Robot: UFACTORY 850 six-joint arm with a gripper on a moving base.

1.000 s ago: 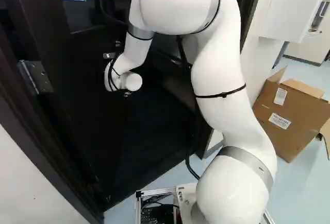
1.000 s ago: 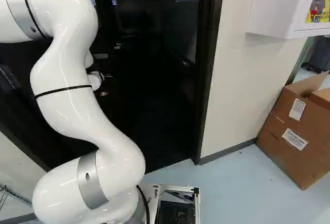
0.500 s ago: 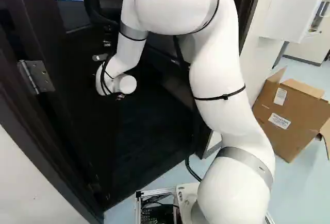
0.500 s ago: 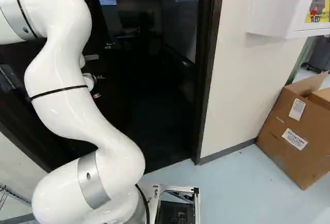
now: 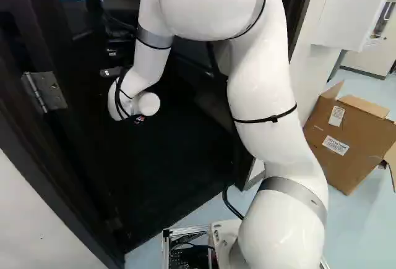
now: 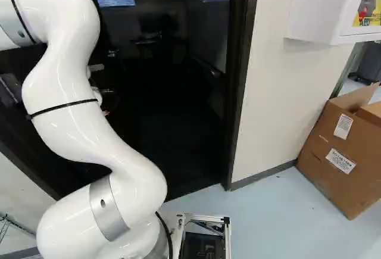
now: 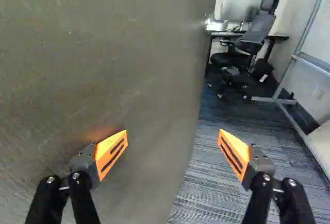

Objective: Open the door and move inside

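One door [image 7: 113, 54] (and one box [image 6: 333, 164])

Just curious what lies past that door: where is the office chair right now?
In the wrist view, the office chair stands well ahead of the gripper, beyond the edge of the open door, by the desk.

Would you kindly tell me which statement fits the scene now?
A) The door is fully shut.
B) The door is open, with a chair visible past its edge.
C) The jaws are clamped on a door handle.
B: in the wrist view, an office chair and striped carpet show past the edge of the open door.
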